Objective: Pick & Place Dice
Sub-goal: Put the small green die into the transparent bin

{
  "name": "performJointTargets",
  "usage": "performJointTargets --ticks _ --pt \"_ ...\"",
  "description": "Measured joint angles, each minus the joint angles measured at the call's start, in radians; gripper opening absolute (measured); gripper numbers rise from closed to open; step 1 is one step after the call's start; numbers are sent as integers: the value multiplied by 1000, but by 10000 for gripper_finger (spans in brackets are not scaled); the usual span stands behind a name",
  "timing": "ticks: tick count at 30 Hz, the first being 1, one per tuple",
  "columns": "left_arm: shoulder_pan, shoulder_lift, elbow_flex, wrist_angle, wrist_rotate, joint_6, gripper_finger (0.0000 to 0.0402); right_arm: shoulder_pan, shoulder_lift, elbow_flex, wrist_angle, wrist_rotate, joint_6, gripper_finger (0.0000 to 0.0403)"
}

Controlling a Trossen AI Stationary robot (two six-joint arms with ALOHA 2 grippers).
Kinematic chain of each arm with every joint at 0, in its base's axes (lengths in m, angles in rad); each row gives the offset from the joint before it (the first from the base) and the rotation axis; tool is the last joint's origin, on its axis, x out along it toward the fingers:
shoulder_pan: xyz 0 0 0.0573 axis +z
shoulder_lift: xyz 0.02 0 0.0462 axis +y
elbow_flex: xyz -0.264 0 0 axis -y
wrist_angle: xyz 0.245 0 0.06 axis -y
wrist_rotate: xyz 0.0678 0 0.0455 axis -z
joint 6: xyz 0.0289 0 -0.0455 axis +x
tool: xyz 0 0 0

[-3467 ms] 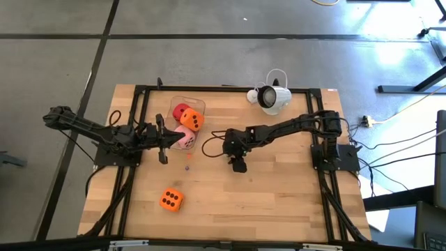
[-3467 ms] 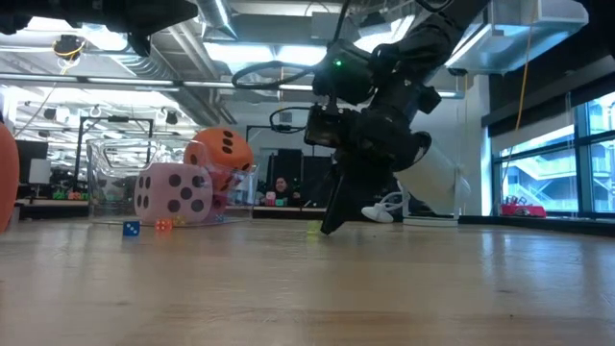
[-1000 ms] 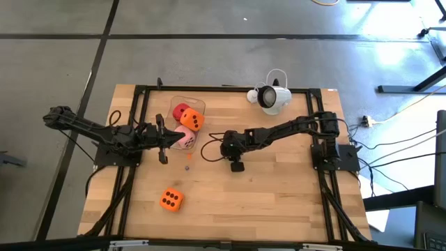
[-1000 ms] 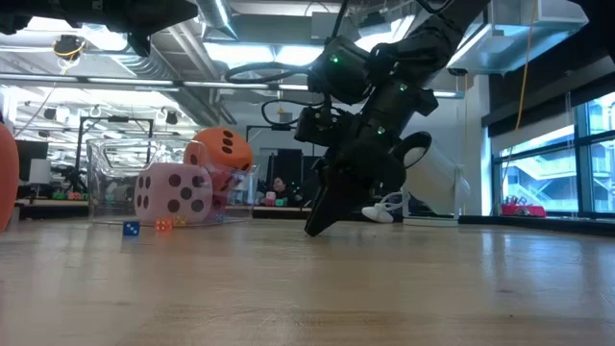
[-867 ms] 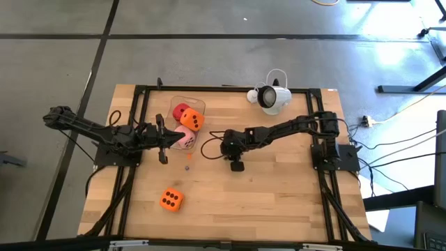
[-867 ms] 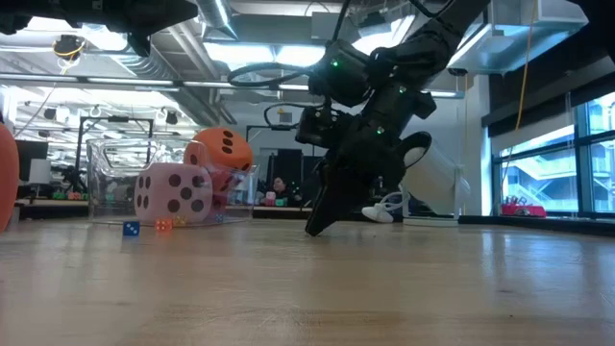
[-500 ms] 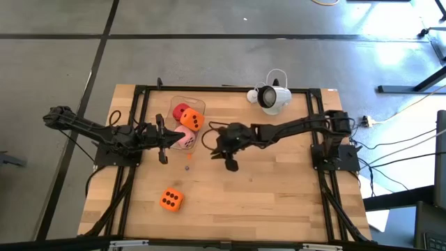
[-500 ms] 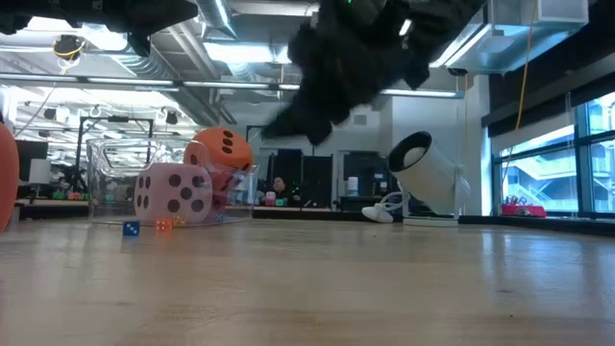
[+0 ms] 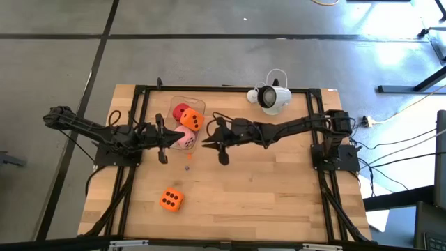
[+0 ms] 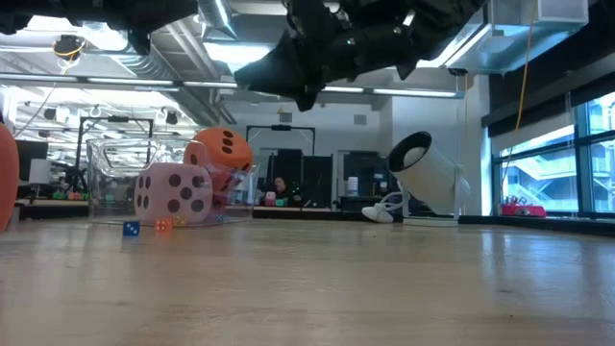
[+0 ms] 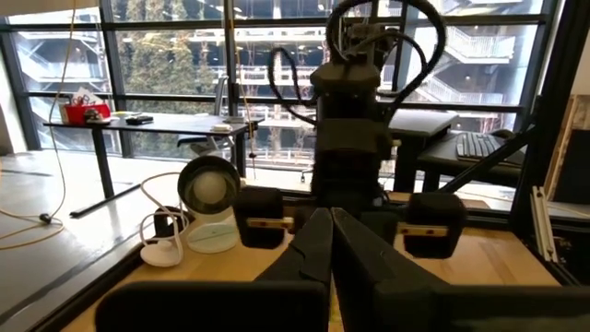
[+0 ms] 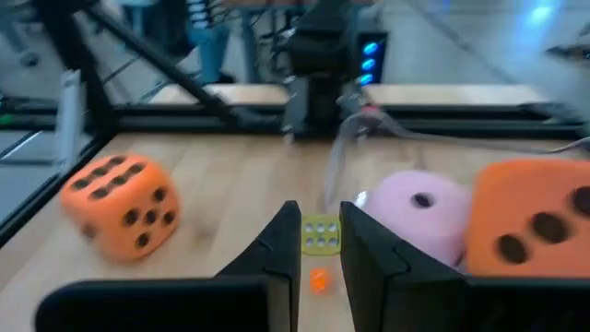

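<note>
In the right wrist view my right gripper [image 12: 320, 242] is shut on a tiny yellow die [image 12: 320, 231]. It hangs above the table's middle [image 9: 209, 144], pointing almost level toward the left. A clear tub [image 9: 198, 104] holds a red die [image 9: 180, 110] and an orange die [image 9: 192, 120]. A pink die [image 9: 185, 138] sits at the tub's near end. Another orange die [image 9: 171, 200] rests on the table near the front left. My left gripper [image 9: 167, 141] waits shut beside the tub. My right gripper pinches the tiny yellow die by two opposite faces [image 12: 308, 234] between its two fingertips [image 12: 281, 242]. The fingers come at it nearly level from the table's right side. The die is lifted clear of the table, with a pip face turned toward the wrist camera.
A tiny orange die [image 12: 318, 279] and a tiny blue die [image 10: 130, 228] lie on the wood just near of the tub. A white lamp-like device [image 9: 272, 97] stands at the far right. Black frame rails [image 9: 223, 88] run along the table's edges.
My right gripper has risen from the tabletop, where its open fingertips stood pointing steeply down. It has tipped up to almost level and swung toward the tub, now shut.
</note>
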Motion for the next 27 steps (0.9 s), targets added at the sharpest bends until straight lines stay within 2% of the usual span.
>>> performJointTargets --ticks 6,13,18,23,27 --pt "0 0 0 8 0 0 4 -3 0 0 101 101 -3 50" --pt "0 0 0 58 27 0 4 -19 39 3 234 116 1 50" --pt "0 0 0 85 91 0 4 -31 142 107 220 97 24 50" --pt "0 0 0 83 84 4 4 -46 234 261 150 37 11 50" --pt "0 0 0 82 84 5 4 -62 298 353 42 38 -17 50"
